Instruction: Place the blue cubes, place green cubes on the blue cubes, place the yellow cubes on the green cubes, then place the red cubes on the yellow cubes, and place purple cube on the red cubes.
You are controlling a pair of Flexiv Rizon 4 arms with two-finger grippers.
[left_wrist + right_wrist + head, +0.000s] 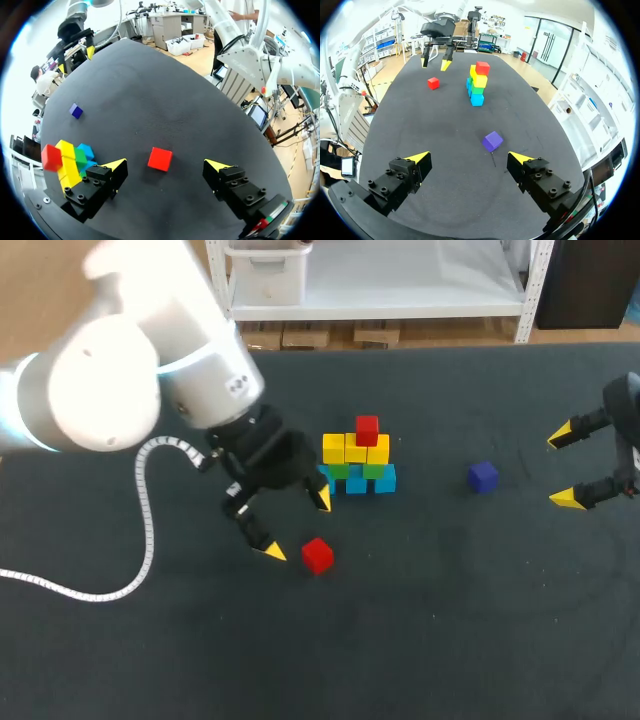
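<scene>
- The loose red cube (160, 159) lies flat on the dark worktop (450, 620), near the stack (358, 465) but apart from it, on the side nearer the camera in the head view.
- The left jaws stand wide open. In the left wrist view the cube sits ahead of them, in the gap between the two yellow tips, and neither tip touches it.
- It looks like a small, rigid block with flat faces and sharp edges. I judge it light and stiff, unlikely to deform, and probably rather smooth, so a skewed pinch could make it twist or pop out.
- The best hold is on two opposite side faces, about mid-height, with the tips square to those faces. The cube seems turned a little against the line of the jaws, so the wrist may need a slight rotation first.
- The stack has blue cubes at the bottom, then green, then yellow cubes (345, 449). The placed red cube (367, 429) is on top, with a bare yellow top beside it.
- The stack is loose blocks only, so it needs a gentle set-down and a straight release.
- The purple cube (483, 476) rests alone on the worktop. The right jaws, also wide open and empty, are near it but clear of it.
</scene>
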